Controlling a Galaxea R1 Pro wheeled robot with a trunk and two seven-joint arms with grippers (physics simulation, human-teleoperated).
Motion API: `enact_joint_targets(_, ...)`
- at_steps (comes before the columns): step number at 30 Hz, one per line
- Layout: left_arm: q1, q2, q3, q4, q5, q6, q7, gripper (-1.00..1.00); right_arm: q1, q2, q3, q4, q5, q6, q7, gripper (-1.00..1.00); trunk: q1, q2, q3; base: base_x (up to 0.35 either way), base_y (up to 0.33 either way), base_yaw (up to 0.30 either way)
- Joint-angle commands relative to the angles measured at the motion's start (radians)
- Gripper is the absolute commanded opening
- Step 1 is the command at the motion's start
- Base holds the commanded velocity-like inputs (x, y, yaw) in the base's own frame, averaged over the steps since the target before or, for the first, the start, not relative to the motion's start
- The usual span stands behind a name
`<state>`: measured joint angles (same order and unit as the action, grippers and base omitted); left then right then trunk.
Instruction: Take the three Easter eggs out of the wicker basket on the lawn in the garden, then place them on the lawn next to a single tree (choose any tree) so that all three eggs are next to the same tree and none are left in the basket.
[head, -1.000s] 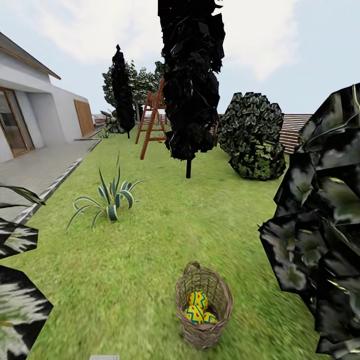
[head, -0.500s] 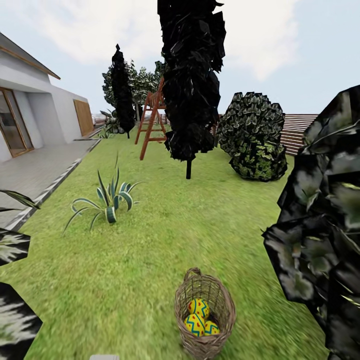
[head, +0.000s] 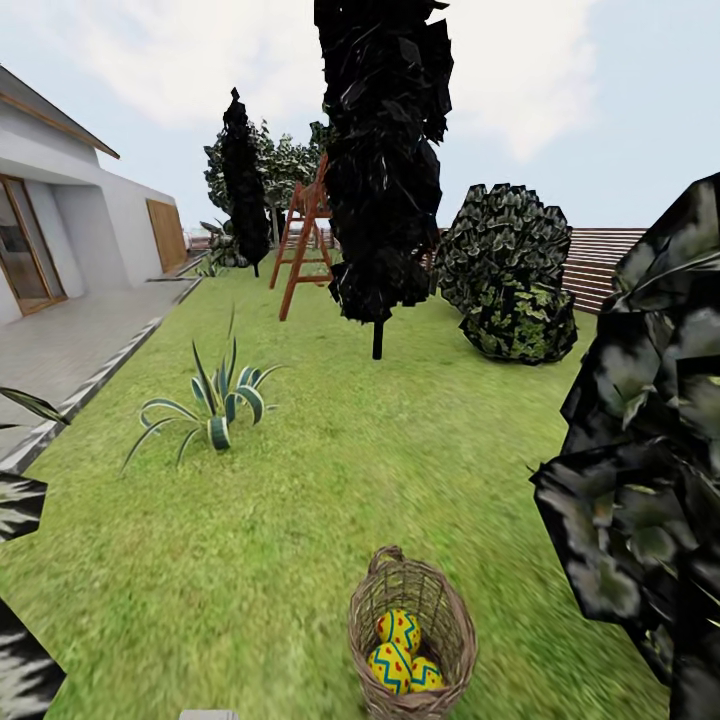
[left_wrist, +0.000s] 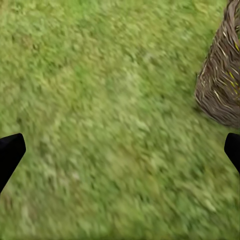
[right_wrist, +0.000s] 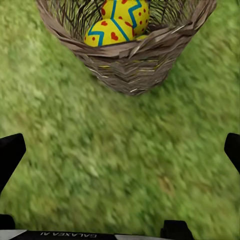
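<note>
The wicker basket (head: 410, 640) stands on the lawn (head: 300, 500) at the bottom middle of the head view, holding three yellow Easter eggs (head: 398, 630) with blue and red motifs. Neither gripper shows in the head view. My right gripper (right_wrist: 120, 150) is open over grass just short of the basket (right_wrist: 130, 60), where two eggs (right_wrist: 107, 34) show inside. My left gripper (left_wrist: 120, 152) is open over bare grass, the basket (left_wrist: 220, 85) off to one side. A dark blocky-leaved tree crown (head: 650, 450) with pale green specks fills the right edge; its trunk is hidden.
A black-leaved tree (head: 385, 150) with a thin dark trunk stands mid-lawn, with a dense speckled bush (head: 510, 270) to its right. A spiky agave (head: 215, 405) grows at left. Beyond are a wooden playset (head: 305, 240), the white house (head: 60, 220), a paved patio (head: 60, 350) and the slat fence (head: 600, 260).
The whole head view has shifted: the basket sits lower and nearer in the picture, and the foliage at both edges has slid outward. The camera has moved forward; the eggs stay in the basket.
</note>
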<state>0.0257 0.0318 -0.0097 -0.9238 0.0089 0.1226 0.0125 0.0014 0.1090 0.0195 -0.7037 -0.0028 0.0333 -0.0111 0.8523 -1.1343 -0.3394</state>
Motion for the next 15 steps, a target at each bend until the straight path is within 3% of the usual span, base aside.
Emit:
enact_joint_targets(1, 0.0, 0.0, -0.001, -0.003, 0.001, 0.006, 0.001, 1.0, 0.0, 0.0, 0.001, -0.002, 0.0, 0.003, -0.001, 1.0, 0.0, -0.001, -0.001, 0.026, 0.0, 0.0)
enact_joint_targets(8, 0.0, 0.0, -0.001, -0.003, 0.001, 0.006, 0.001, 1.0, 0.0, 0.0, 0.001, -0.002, 0.0, 0.003, -0.001, 1.0, 0.0, -0.001, -0.001, 0.026, 0.0, 0.0)
enact_joint_targets(15, 0.0, 0.0, -0.001, -0.003, 0.002, 0.006, 0.001, 1.0, 0.0, 0.0, 0.001, -0.002, 0.0, 0.003, -0.001, 1.0, 0.0, -0.001, -0.001, 0.138, 0.0, 0.0)
